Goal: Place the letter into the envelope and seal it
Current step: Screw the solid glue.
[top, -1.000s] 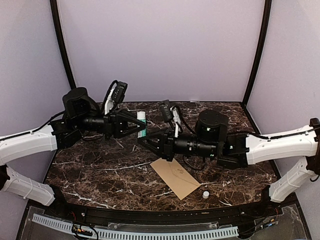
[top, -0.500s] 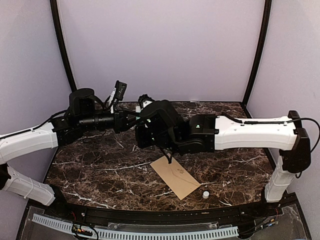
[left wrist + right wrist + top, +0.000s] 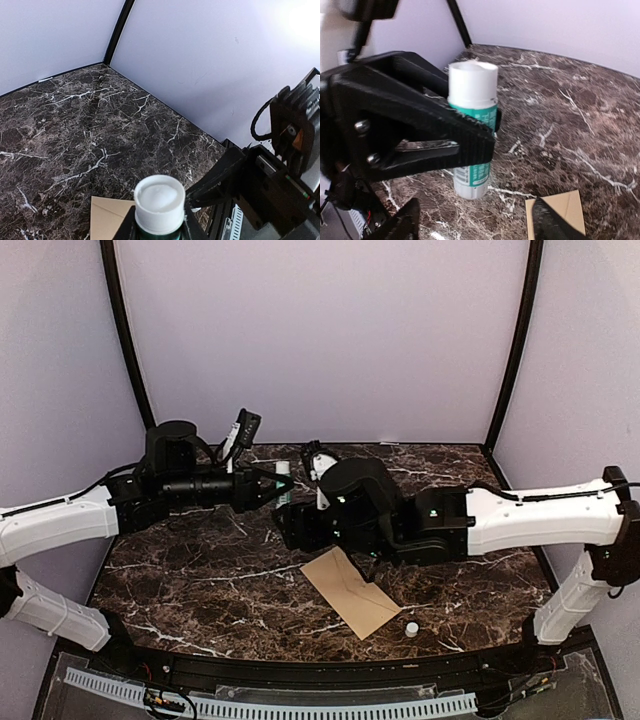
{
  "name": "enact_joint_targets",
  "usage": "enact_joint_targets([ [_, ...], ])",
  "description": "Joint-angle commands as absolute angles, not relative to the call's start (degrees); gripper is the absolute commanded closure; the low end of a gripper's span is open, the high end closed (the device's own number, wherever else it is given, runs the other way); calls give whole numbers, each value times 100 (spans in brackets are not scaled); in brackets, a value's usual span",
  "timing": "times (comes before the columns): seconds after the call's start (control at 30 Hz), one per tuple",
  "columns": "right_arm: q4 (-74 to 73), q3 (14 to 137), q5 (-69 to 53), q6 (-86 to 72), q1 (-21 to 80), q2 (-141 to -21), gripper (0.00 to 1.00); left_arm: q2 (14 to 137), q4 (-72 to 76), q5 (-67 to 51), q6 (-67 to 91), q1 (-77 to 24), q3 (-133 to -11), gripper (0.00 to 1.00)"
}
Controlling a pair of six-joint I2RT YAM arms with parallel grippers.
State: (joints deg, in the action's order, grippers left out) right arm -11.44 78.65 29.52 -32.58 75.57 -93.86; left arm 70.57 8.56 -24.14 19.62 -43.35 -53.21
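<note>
Kraft-brown and matte, the envelope (image 3: 350,592) lies flat on the table (image 3: 200,580), a long narrow rectangle set at a slant near the middle of the near edge; its far left corner lies beneath the right arm, its near right corner points toward the front rail; a faint mark shows on its face, too small to read. Just off that near right corner sits a small white round piece (image 3: 411,628), apart from the paper. The tabletop is polished dark brown stone, veined with thin white lines; smooth pale lilac walls (image 3: 320,340) close it in on three sides.

The left gripper (image 3: 278,486) reaches in from the left, its angular black plastic jaws clamped on a glue stick (image 3: 472,125): a smooth cylinder with a teal printed body and a white top, held roughly upright; its lower end is well clear of the stone. The right gripper (image 3: 475,210) faces it from the right, jaws spread wide with nothing between them; its dark fingers (image 3: 405,222) stand to either side, short of the stick and not touching it. In both wrist views a square corner of the envelope shows on the marble close to the stick.
</note>
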Motion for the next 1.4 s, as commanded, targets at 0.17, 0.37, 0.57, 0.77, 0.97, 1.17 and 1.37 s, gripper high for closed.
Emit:
enact_joint_targets([
  [0.17,2051,5656,358,-3197,6968,-7862,8,6739,1574,-3538,2096,-4291,-5151,100],
  [0.37,3076,5141,-595,-3081,6882,-7694,7,6865,2601,-5074,2437,-4306,-5054,100],
  [0.57,3537,5174,-1214,-3032,6883,-7893,15,6770,3137,-5645,2686,-4382,-4930,100],
  [0.77,3489,5385,-1411,-2964,6922,-8076,43,6768,3148,-5725,2697,-4420,-4947,100],
  [0.97,3412,5518,-1453,-2888,6984,-8181,58,6763,3139,-5718,2689,-4434,-4948,100],
  [1.17,3402,5544,-1480,-2891,6995,-8219,70,6739,3103,-5671,2654,-4438,-4948,100],
  [1.37,3355,5547,-1520,-2874,7005,-8230,61,6751,3085,-5655,2645,-4437,-4948,100],
])
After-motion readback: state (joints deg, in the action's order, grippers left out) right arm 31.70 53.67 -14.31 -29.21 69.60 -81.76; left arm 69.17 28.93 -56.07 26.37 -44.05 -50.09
